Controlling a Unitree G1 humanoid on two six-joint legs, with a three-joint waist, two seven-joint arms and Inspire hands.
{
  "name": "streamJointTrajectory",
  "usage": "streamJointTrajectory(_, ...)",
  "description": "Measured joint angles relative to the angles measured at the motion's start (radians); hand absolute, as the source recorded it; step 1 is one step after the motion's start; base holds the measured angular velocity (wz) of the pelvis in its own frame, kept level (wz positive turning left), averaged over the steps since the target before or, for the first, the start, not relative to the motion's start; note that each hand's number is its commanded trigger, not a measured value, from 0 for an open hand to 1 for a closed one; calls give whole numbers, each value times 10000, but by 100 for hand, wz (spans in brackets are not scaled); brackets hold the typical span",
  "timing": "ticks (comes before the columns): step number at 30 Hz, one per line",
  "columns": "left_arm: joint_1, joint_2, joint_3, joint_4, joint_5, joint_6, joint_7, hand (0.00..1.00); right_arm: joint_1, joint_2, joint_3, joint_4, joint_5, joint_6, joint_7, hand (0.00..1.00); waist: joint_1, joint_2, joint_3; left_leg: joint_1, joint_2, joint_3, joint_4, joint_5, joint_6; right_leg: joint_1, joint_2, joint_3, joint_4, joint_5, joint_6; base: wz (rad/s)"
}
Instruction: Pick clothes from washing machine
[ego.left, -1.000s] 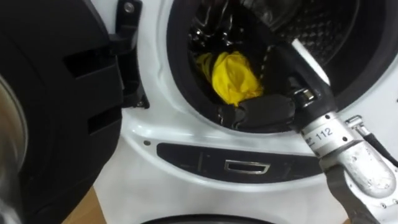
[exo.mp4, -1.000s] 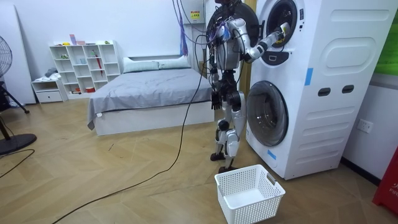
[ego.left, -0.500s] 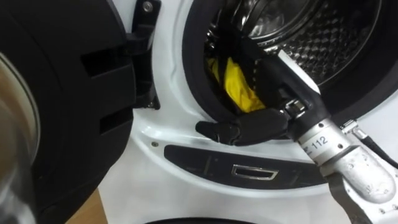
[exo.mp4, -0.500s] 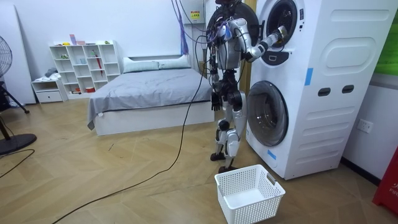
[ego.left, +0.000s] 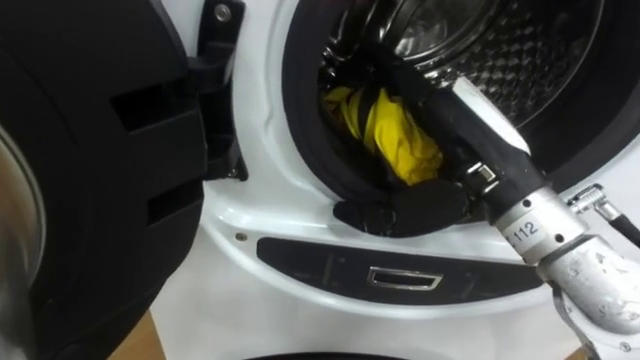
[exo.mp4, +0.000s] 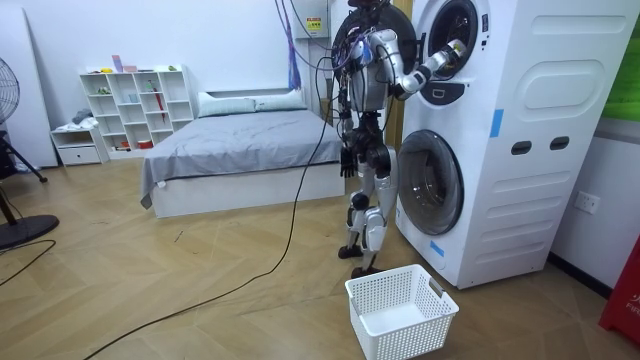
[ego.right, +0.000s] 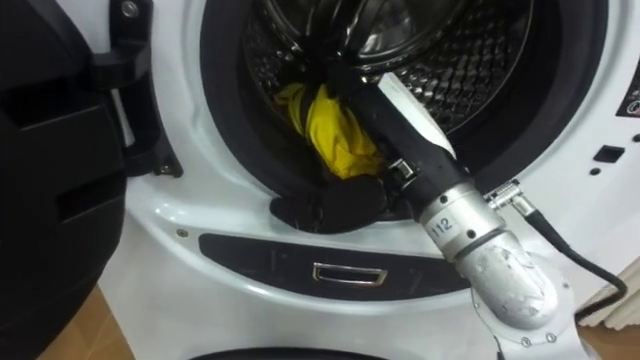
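I stand facing the stacked washing machine (exo.mp4: 500, 130), my right arm reaching into its upper drum (ego.left: 520, 50). A yellow cloth (ego.left: 400, 135) lies bunched at the drum's lower front, with a dark strip across it. My black right hand (ego.left: 400, 210) (ego.right: 330, 210) reaches into the drum around that cloth, its fingers above and beside it and only its thumb below, by the dark door seal. The hand blends into the seal, so its hold is unclear. My left hand (exo.mp4: 346, 162) hangs by my hip in the room view.
The black round door (ego.left: 90, 170) stands open at my left, hinged beside the opening. A white laundry basket (exo.mp4: 400, 310) sits on the floor by my feet. The lower machine's door (exo.mp4: 430, 180) is closed. A bed (exo.mp4: 240, 145) stands behind me.
My right hand has moved down a little, its fingers still inside the drum's mouth. The yellow cloth now sits closer to the rim. My view has shifted a little.
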Motion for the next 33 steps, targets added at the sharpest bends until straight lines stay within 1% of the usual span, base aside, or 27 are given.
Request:
streamJointTrajectory(1,20,0,183,39,-9,-15,0,0,1,-1,-42,-10,104,7,44,0,-24,-13,-9,3,-5,1,1,-2,4,2,1,76,0,0,0,0)
streamJointTrajectory(3,86,6,399,24,-12,-23,-1,0,1,-64,-79,-12,296,43,80,0,-71,-50,-35,8,-8,2,1,-1,8,11,-1,78,-2,0,0,0)
streamJointTrajectory(4,121,-2,559,18,-11,-27,0,0,0,-147,-107,-22,435,80,97,0,-112,-63,-44,18,-8,-6,4,0,11,35,-2,74,-4,0,0,9)
streamJointTrajectory(5,131,-7,594,16,-12,-29,6,0,0,-306,-193,-20,799,129,118,0,-187,-66,-44,26,-15,-53,5,3,22,72,-9,66,-11,0,0,12)
streamJointTrajectory(6,131,-9,592,17,-12,-29,10,0,1,-383,-251,-19,975,144,126,0,-211,-66,-44,33,-21,-73,4,6,27,86,-15,69,-12,0,1,11)
streamJointTrajectory(7,131,-19,592,10,-10,-37,49,0,-2,-459,-481,-20,1332,203,128,0,-213,-64,-42,70,-22,-76,2,0,37,119,-16,81,-16,-1,2,4)
streamJointTrajectory(9,136,-46,637,5,0,-48,155,0,-4,-460,-1183,-22,1844,227,68,0,-198,-59,-39,129,-17,-52,-25,-6,45,149,-15,87,-15,-3,5,-3)
streamJointTrajectory(10,144,-54,700,-5,2,-50,156,0,-14,-464,-1710,-5,2183,224,-151,0,-186,-55,-36,137,-15,-27,-39,-6,45,149,-14,80,-19,-3,5,-7)
streamJointTrajectory(11,154,-55,780,-35,66,-49,157,0,-22,-466,-1902,37,2678,219,-278,0,-189,-48,-33,141,-13,-22,-39,-6,45,151,-12,78,-19,-3,5,-5)
streamJointTrajectory(15,210,-57,789,-277,118,-66,204,0,-20,-466,-2031,70,3092,217,-324,0,-169,-42,-28,135,-12,-39,-37,-6,46,161,-18,64,-14,-6,9,2)
streamJointTrajectory(18,338,-74,792,-382,361,-47,243,0,-20,-466,-2057,68,3269,216,-331,0,-177,-40,-27,143,-13,-39,-39,-8,48,165,-19,68,-13,-10,16,0)
streamJointTrajectory(21,400,-129,801,-382,497,-29,416,0,-20,-468,-2080,83,3458,216,-405,0,-177,-36,-24,144,-13,-45,-37,-8,49,167,-23,57,-13,-16,25,0)
streamJointTrajectory(26,421,-222,806,-381,558,-27,433,0,-20,-468,-2200,103,4091,217,-416,0,-183,-6,-6,178,-20,-51,-36,-10,51,200,-30,58,-13,-20,31,0)
streamJointTrajectory(29,427,-233,880,-379,763,-27,428,0,-19,-468,-2254,108,4185,225,-415,0,-187,1,-1,178,-29,-77,-31,-12,55,209,-39,48,-12,-25,39,1)
streamJointTrajectory(33,432,-252,977,-382,773,-15,420,0,-19,-468,-2289,108,4221,226,-415,0,-188,18,4,192,-33,-78,-14,-25,75,231,-46,44,-12,-35,53,0)
